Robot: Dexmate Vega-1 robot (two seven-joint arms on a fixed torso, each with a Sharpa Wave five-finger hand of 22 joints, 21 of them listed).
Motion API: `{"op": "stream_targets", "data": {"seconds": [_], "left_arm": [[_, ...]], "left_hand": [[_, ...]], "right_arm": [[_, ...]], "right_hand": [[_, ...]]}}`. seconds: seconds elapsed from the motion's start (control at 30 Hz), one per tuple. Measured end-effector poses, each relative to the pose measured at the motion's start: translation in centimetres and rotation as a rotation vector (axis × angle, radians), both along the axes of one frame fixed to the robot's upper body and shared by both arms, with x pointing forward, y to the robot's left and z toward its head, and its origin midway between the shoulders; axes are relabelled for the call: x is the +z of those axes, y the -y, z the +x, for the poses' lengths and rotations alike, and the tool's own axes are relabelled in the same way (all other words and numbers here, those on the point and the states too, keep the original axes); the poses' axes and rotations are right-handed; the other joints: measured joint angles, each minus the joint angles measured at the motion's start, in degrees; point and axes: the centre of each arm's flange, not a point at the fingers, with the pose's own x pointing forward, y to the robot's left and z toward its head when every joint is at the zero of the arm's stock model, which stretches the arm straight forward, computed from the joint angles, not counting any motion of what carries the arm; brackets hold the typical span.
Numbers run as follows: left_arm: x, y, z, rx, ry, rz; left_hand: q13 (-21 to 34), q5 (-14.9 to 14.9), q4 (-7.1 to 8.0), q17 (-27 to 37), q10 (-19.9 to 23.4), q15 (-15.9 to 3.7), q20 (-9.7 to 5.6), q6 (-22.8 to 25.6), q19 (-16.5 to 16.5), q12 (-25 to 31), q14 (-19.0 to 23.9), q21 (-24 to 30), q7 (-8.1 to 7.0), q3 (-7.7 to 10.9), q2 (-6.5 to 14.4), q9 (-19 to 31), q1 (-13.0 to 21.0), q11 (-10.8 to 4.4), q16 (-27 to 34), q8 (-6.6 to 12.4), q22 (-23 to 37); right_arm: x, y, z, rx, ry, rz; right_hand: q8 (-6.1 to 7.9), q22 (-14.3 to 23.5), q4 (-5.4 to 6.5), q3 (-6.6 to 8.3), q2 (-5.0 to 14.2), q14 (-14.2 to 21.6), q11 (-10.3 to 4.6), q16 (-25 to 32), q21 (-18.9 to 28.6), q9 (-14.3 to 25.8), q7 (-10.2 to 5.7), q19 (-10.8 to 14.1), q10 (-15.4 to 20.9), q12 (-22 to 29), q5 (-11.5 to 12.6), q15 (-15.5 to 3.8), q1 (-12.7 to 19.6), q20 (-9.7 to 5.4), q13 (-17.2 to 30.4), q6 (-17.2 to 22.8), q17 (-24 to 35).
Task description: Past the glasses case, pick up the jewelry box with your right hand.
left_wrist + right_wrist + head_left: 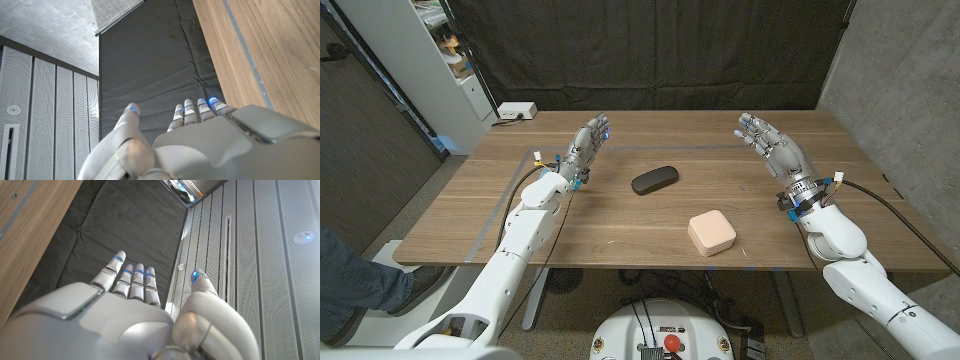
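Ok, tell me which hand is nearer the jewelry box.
Right. The right hand is up beyond the jewelry box on its right; the left hand is farther, across the glasses case.

A white power strip [516,111] is lying at the wooden surface's [620,225] far left corner. A dark pleated curtain [650,50] is hanging behind it, and a person's jeans-clad leg [355,275] is showing at the left edge.

light: even, bright overhead | shadows: soft, faint on table [620,215] | focus: sharp, wrist views slightly soft
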Motion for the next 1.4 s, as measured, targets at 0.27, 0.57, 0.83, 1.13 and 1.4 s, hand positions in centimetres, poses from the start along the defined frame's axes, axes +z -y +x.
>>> {"op": "stream_targets", "data": {"seconds": [0.27,0.57,0.83,1.13,1.4], "left_arm": [[0.1,0.2,0.1,-0.003,-0.002,0.007],[0.1,0.4,0.4,-0.004,-0.009,0.013],[0.1,0.6,0.6,-0.005,-0.012,0.015],[0.2,0.6,0.6,-0.006,-0.012,0.018],[0.2,0.6,0.7,-0.006,-0.015,0.022]], "left_hand": [[0.0,0.0,-0.17,0.0,0.0,0.0,0.0,0.0,0.0,0.0,0.0,0.0,0.0,-0.17,0.2,0.0,0.2,0.0,0.0,0.0,0.0],[0.0,0.0,-0.24,0.0,0.0,0.0,0.0,0.0,0.0,0.0,0.0,0.0,0.0,-0.25,0.2,0.0,0.2,0.0,0.0,0.0,0.0],[0.0,0.0,-0.24,0.0,0.0,0.0,0.0,0.0,0.0,0.0,0.0,0.0,0.0,-0.25,0.2,0.0,0.2,0.0,0.0,0.0,0.0],[0.0,-0.3,-0.24,0.0,0.0,0.0,0.0,0.0,0.0,0.0,0.0,0.0,0.0,-0.25,0.2,0.0,0.2,0.0,0.0,0.0,0.0],[0.0,-0.5,-0.24,0.0,0.0,0.0,0.0,0.0,0.0,0.0,0.0,0.0,0.0,-0.25,0.2,0.0,0.2,0.0,0.0,0.0,0.0]], "right_arm": [[-0.2,0.0,-0.5,-0.012,0.019,-0.011],[-0.3,-0.1,-0.8,-0.017,0.032,-0.019],[-0.4,-0.1,-1.1,-0.033,0.054,-0.039],[-0.4,-0.2,-1.6,-0.051,0.081,-0.059],[-0.3,-0.1,-2.1,-0.071,0.107,-0.076]], "right_hand": [[0.0,0.0,0.0,0.0,0.0,0.0,0.0,0.0,0.0,0.0,-0.2,0.0,0.0,0.0,0.0,0.0,0.0,0.0,0.0,0.2,0.0],[0.0,0.0,0.01,0.0,0.0,0.0,0.0,0.0,0.0,0.0,-0.2,0.0,0.0,0.0,0.0,0.0,0.0,0.0,0.0,0.2,0.0],[0.0,0.0,0.01,0.0,-0.26,0.2,0.0,0.0,0.0,0.0,-0.2,0.0,0.0,0.0,0.0,-0.21,0.3,0.0,0.0,0.2,0.0],[0.0,0.0,0.01,0.0,-0.25,0.2,0.0,0.0,0.0,0.0,-0.2,0.0,0.0,0.0,0.0,-0.2,0.3,0.0,0.0,0.2,0.0],[0.0,0.0,-0.23,0.24,-0.25,0.2,0.0,0.0,0.0,0.0,-0.2,0.0,0.0,0.0,0.0,-0.2,0.3,0.0,0.0,0.2,0.0]]}}
